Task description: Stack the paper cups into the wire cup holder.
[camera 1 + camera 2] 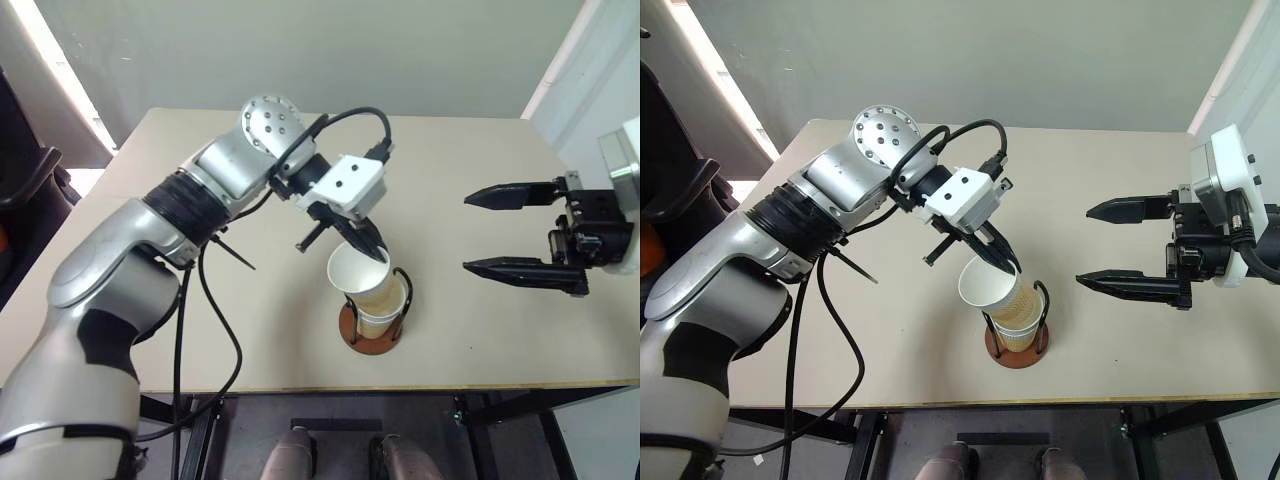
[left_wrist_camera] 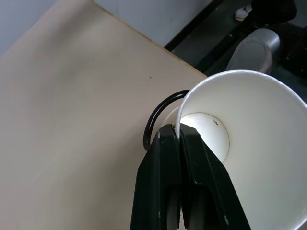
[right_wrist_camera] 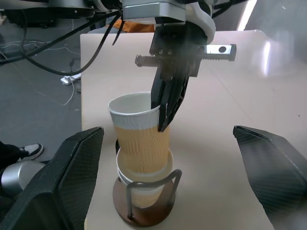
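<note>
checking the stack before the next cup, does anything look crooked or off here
Yes: the top cup sits tilted in the holder, not fully nested in the cup below. Its rim leans to one side, pinched at the wall by the left gripper. No spill or damage shows.

I see a beige table (image 1: 500, 340) on black metal legs (image 1: 200, 440) against a plain grey-green wall (image 1: 350, 50), bright light strips (image 1: 60, 75) at both sides, and dark floor (image 3: 38, 96) with cables.
</note>
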